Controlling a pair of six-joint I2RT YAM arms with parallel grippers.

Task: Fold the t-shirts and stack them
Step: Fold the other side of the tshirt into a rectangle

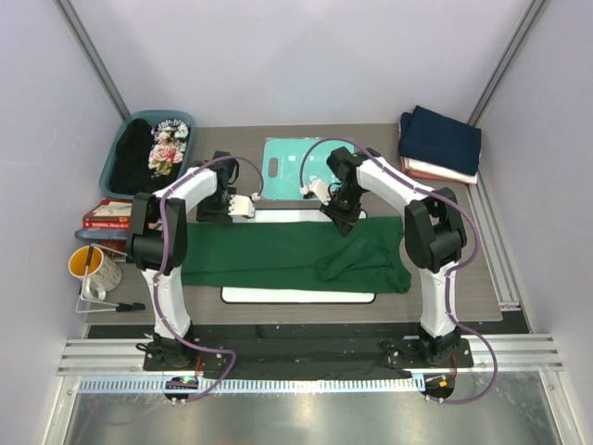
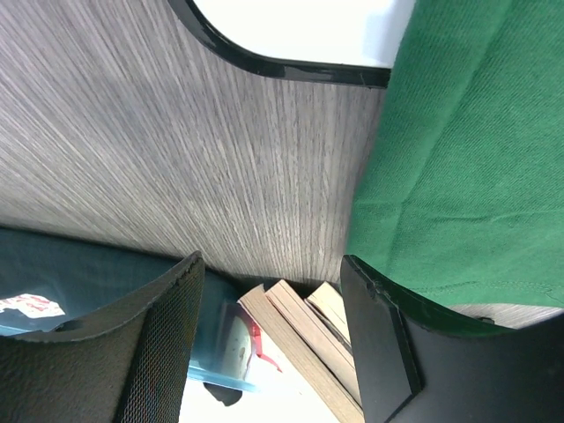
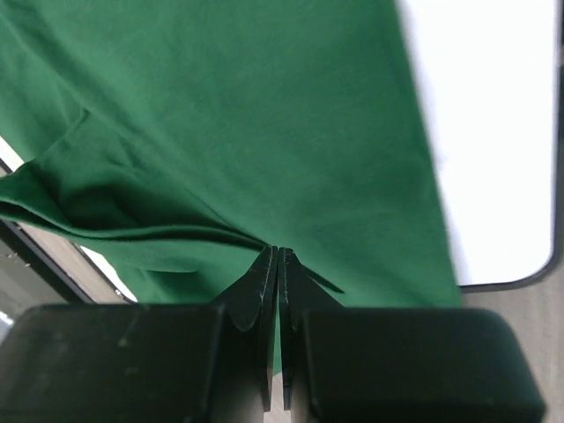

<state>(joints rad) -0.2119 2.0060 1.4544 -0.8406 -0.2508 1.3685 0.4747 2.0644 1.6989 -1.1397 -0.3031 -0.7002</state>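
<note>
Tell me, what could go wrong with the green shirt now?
1. The right gripper pinches only a thin fold of the green shirt, so the cloth might slip out when pulled.
2. The left gripper is open beside the shirt's edge, holding nothing; pulling from one side could bunch the shirt and fold it crooked.

Whiteboard (image 1: pixel 296 296): mostly hidden under green t-shirt (image 1: pixel 269 255). Books (image 2: pixel 304 339): cut off at 6 o'clock edge, titles unreadable.

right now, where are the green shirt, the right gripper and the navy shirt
green shirt (image 1: pixel 278 252): top view, flat middle of the cloth
right gripper (image 3: pixel 278 256): right wrist view, between its shut fingertips, pinching the green shirt
navy shirt (image 1: pixel 440 137): top view, middle of its folded top face
</note>
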